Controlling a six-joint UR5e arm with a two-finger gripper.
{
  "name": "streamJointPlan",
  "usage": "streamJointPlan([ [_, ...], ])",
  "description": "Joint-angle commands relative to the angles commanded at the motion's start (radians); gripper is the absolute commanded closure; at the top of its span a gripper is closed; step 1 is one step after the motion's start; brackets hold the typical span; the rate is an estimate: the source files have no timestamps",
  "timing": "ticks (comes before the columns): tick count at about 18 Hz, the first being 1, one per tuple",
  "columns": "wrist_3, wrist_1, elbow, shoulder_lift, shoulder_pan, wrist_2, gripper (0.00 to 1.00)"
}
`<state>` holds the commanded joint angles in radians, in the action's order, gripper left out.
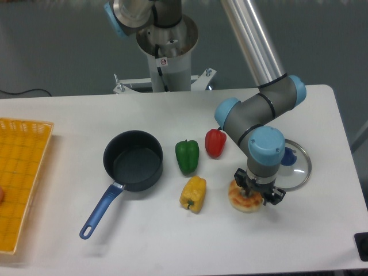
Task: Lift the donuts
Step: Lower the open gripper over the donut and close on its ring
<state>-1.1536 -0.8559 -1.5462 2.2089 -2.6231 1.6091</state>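
The donut (pixel 242 202) is a tan ring with pale glaze and orange-red streaks. It lies on the white table right of the yellow bell pepper (pixel 194 194). My gripper (pixel 258 194) hangs straight down over the donut's right part and covers that part and the hole. The fingers are low at the donut. I cannot tell whether the jaws are open or closed on it.
A dark pot (pixel 133 160) with a blue handle stands at centre left. A green pepper (pixel 187 156) and a red pepper (pixel 215 142) stand behind the yellow one. A glass lid (pixel 296 163) with a blue knob lies just right of the gripper. A yellow basket (pixel 23 178) sits at the left edge.
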Motion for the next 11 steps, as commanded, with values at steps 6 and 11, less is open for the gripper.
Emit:
streamJointPlan([
  [6, -0.005, -0.005, -0.006, -0.015, 0.000, 0.002, 0.96],
  [11, -0.006, -0.021, -0.012, -0.043, -0.002, 0.000, 0.96],
])
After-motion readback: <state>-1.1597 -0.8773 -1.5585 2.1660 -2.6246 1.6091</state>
